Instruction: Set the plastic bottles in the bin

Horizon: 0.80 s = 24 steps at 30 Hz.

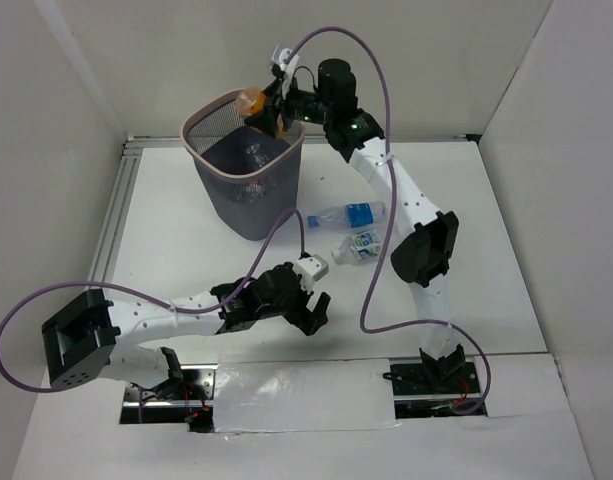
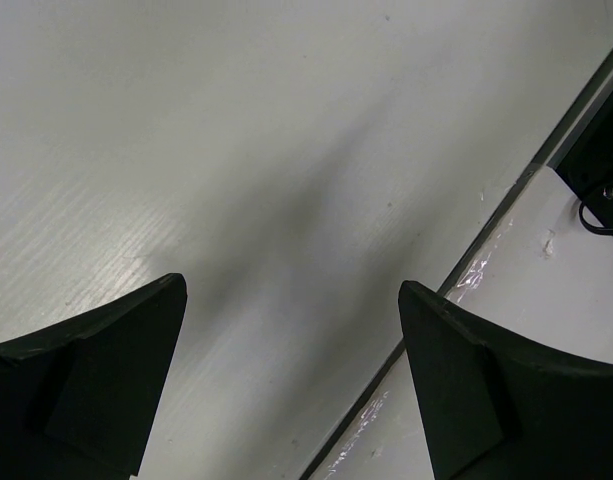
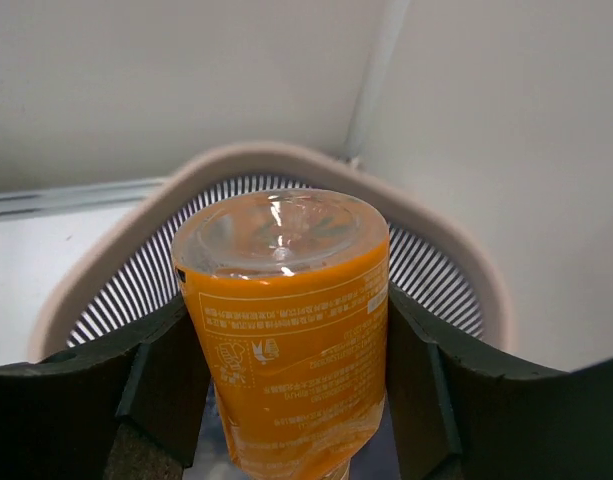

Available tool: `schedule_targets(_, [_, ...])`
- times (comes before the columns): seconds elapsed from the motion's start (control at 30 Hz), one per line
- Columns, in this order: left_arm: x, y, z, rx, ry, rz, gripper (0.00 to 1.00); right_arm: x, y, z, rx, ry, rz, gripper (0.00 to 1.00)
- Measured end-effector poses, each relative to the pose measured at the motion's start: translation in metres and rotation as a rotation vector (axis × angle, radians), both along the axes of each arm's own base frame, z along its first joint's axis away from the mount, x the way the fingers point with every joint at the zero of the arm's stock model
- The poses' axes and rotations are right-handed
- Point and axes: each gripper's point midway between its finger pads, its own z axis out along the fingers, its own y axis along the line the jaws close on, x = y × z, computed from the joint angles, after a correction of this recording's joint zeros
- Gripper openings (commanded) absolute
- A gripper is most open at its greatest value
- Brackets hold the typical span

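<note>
My right gripper (image 1: 265, 108) is opening around a clear plastic bottle with an orange label (image 1: 251, 100), held base-up over the far rim of the bin (image 1: 199, 126). In the right wrist view both pads flank the bottle (image 3: 286, 340), with the bin's pinkish rim (image 3: 441, 235) and its mesh below. Two more bottles lie on the table right of the bin, one blue-labelled (image 1: 348, 214) and one green-white (image 1: 358, 245). A clear bottle (image 1: 254, 152) shows inside the bin. My left gripper (image 1: 316, 312) is open and empty low over the table; in its wrist view, my left gripper (image 2: 292, 287) frames only bare table.
White walls close in the table on the left, back and right. A metal rail (image 1: 111, 220) runs along the table's left edge. A dark seam with tape (image 2: 456, 280) crosses the left wrist view. The purple cable (image 1: 371, 270) hangs beside the right arm.
</note>
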Motion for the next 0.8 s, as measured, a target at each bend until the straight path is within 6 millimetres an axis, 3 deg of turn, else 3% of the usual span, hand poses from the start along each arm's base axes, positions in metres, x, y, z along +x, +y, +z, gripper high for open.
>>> schedule_targets(0.03, [0.001, 0.000, 0.002, -0.001, -0.010, -0.005, 1.00, 0.006, 0.003, -0.019, -0.011, 0.057, -0.007, 0.76])
schedule_targets(0.07, [0.003, -0.001, 0.004, 0.000, -0.024, -0.008, 1.00, 0.012, 0.005, -0.037, -0.020, 0.115, -0.014, 0.93])
schedule_targets(0.1, [0.005, -0.003, 0.007, 0.001, -0.036, -0.014, 1.00, 0.017, 0.008, -0.051, -0.025, 0.160, -0.019, 1.00])
schedule_targets(0.2, [0.017, -0.016, 0.023, 0.008, -0.103, -0.041, 1.00, 0.027, 0.007, -0.073, -0.037, 0.229, -0.046, 1.00])
schedule_targets(0.3, [0.037, -0.040, 0.040, 0.013, -0.179, -0.067, 1.00, 0.030, -0.001, -0.067, -0.026, 0.246, -0.072, 1.00])
schedule_targets(0.4, [0.054, -0.061, 0.047, 0.032, -0.244, -0.101, 1.00, 0.038, -0.035, -0.043, -0.008, 0.235, -0.148, 1.00])
schedule_targets(0.43, [0.062, -0.068, 0.047, 0.046, -0.266, -0.113, 1.00, 0.042, -0.054, -0.034, -0.002, 0.226, -0.185, 1.00])
schedule_targets(0.5, [0.075, -0.080, 0.044, 0.068, -0.291, -0.127, 1.00, 0.051, -0.112, -0.021, -0.002, 0.234, -0.293, 0.80])
schedule_targets(0.53, [0.082, -0.086, 0.041, 0.081, -0.303, -0.133, 1.00, 0.053, -0.147, -0.016, -0.002, 0.234, -0.351, 0.62])
schedule_targets(0.57, [0.089, -0.091, 0.037, 0.097, -0.317, -0.139, 1.00, 0.054, -0.188, -0.018, -0.009, 0.249, -0.414, 0.37])
schedule_targets(0.6, [0.098, -0.097, 0.031, 0.121, -0.334, -0.143, 1.00, 0.053, -0.242, -0.024, -0.016, 0.281, -0.500, 0.02])
schedule_targets(0.63, [0.107, -0.100, 0.028, 0.141, -0.352, -0.140, 1.00, 0.049, -0.275, -0.029, -0.022, 0.296, -0.551, 0.00])
schedule_targets(0.67, [0.115, -0.104, 0.022, 0.162, -0.360, -0.136, 1.00, 0.043, -0.325, -0.043, -0.020, 0.336, -0.638, 0.00])
schedule_targets(0.7, [0.124, -0.109, 0.018, 0.183, -0.377, -0.127, 1.00, 0.033, -0.366, -0.061, -0.027, 0.392, -0.711, 0.08])
schedule_targets(0.77, [0.144, -0.118, 0.009, 0.223, -0.411, -0.110, 1.00, 0.004, -0.429, -0.101, -0.048, 0.477, -0.819, 0.14])
schedule_targets(0.8, [0.152, -0.121, 0.004, 0.242, -0.423, -0.102, 1.00, -0.016, -0.449, -0.125, -0.061, 0.542, -0.850, 0.16])
